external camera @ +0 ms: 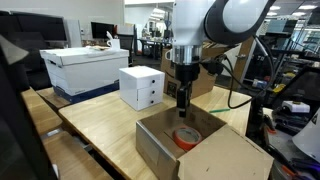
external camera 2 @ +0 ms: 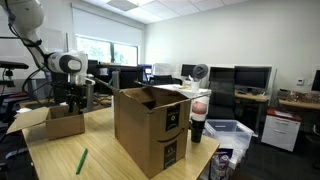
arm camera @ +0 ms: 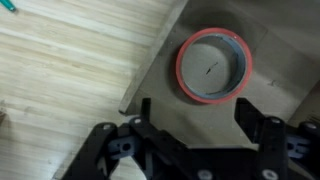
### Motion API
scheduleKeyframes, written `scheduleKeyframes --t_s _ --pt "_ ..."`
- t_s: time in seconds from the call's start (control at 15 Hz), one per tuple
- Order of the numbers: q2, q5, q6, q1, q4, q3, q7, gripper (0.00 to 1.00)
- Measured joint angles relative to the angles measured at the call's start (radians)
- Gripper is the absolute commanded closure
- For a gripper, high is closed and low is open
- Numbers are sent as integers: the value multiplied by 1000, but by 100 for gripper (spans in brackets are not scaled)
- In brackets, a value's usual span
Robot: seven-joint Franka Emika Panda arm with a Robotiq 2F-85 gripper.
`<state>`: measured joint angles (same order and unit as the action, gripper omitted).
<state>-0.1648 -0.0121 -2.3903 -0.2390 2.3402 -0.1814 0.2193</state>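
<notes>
The wooden table (external camera: 90, 115) carries everything. In an exterior view a tall cardboard box (external camera 2: 150, 130) stands on it with its flaps up; its inside is hidden. A white lidded box (external camera: 85, 68) sits at the far end, and a small white drawer unit (external camera: 141, 87) is nearer.

The low open cardboard box (external camera: 155, 148) holds only a tape roll (external camera: 186, 138). The gripper (external camera: 184, 110) hangs just above that box with its fingers spread and nothing between them, as the wrist view (arm camera: 198, 135) shows.

The roll (arm camera: 212, 67) is a red-orange ring with a grey inner wall. It lies flat on the box floor, hole facing up, axis vertical. A green pen (external camera 2: 82, 160) lies on the tabletop.
</notes>
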Motion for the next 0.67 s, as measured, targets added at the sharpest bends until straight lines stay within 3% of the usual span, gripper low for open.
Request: scheduleKeyframes --t_s 0.67 --pt "131 -47 11 65 73 48 0 0"
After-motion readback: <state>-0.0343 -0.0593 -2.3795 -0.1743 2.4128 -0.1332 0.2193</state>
